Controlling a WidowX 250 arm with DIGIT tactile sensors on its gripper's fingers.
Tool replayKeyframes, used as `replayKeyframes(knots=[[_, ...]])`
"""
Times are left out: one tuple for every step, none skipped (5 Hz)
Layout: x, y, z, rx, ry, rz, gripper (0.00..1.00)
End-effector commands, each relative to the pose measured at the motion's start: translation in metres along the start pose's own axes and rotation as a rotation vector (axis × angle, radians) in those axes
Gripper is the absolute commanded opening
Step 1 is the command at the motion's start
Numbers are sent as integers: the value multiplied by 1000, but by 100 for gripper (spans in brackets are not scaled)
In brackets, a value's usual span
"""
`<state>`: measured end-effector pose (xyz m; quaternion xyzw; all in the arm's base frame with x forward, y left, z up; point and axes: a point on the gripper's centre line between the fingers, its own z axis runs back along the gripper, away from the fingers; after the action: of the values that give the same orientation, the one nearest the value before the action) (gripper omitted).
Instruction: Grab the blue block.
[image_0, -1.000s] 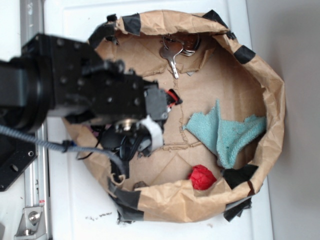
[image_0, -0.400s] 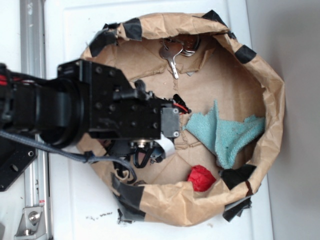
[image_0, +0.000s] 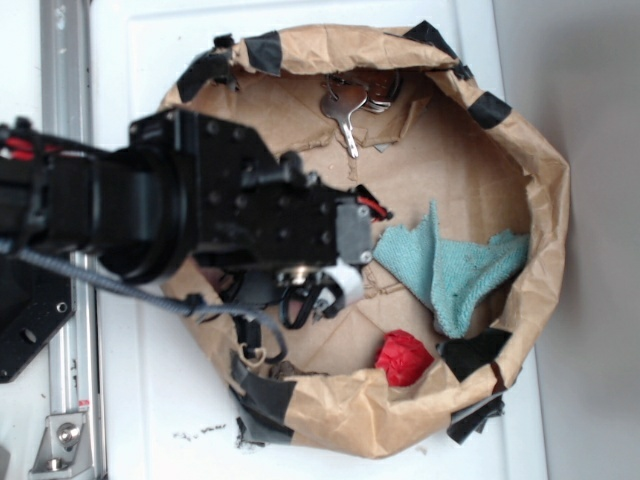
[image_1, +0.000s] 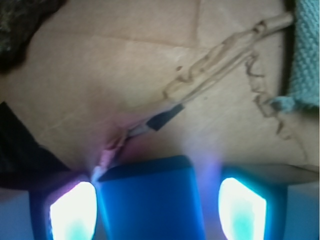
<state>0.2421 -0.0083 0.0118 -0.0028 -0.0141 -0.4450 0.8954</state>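
Note:
The blue block (image_1: 147, 197) fills the bottom middle of the wrist view, a smooth bright blue slab with a rounded corner, lying on brown paper. My gripper (image_1: 156, 207) is open and straddles it. The left finger (image_1: 72, 207) sits right against the block's side, and a narrow gap shows between the block and the right finger (image_1: 241, 207). In the exterior view the gripper (image_0: 318, 292) hangs low over the left-centre floor of the paper basin (image_0: 545, 180), and the arm hides the block.
A teal terry cloth (image_0: 455, 262) lies right of the gripper, its edge at the wrist view's top right (image_1: 305, 60). Keys (image_0: 345, 105) rest at the basin's back and a red crumpled ball (image_0: 403, 355) at the front. Black tape patches line the raised rim.
The arm has moved right, further into the basin, and the gripper now sits closer to the teal cloth than a second ago.

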Motion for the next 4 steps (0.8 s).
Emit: replayKeyframes(knots=[[-7, 2, -6, 7, -8, 28, 0], [-8, 6, -1, 107, -16, 66, 0], [-8, 18, 34, 115, -4, 161, 0], [-14, 41, 83, 57, -195, 327, 0]])
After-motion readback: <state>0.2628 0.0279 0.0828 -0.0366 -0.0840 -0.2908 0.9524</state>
